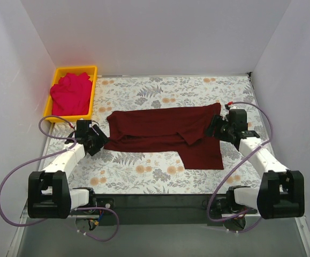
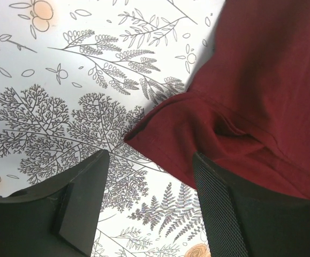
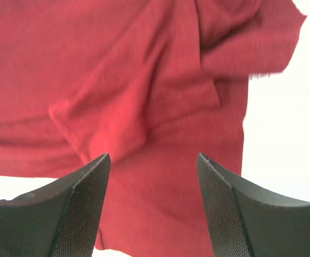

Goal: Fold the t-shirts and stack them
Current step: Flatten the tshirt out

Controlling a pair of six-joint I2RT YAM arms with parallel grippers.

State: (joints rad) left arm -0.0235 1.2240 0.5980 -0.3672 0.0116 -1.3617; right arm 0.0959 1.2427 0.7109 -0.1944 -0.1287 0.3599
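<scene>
- While the maroon t-shirt (image 1: 165,134) lies spread across the middle of the table (image 1: 144,179), it reads as only part-folded. It's a long band running left to right, with one panel sticking out toward the near right and creases bunched near the middle.
- Red t-shirt (image 1: 69,93) sits crumpled in the yellow bin (image 1: 92,93) at the far left corner, not yet folded.
- Left gripper (image 1: 102,140) is at the maroon shirt's left end, jaws wide, nothing between them. Its wrist view shows a hem corner just ahead of the fingers, with one finger over the cloth edge.
- Right gripper (image 1: 212,127) is at the right end, jaws wide too, over wrinkled fabric, no grip.
- Risk: closing here could catch only the top layer of the doubled hem. The layers would slide apart on the lift and the fold would go skewed.
- Risk: a loose flap lies under the right fingers. Pinching that instead of the edge would drag a wrinkle in.
- Risk: uneven pull between the arms. Soft cotton stretches and slips on the table, so the band would end up crooked.
- Risk: if the protruding panel stays out, it makes a lumpy base for stacking the red one.
</scene>
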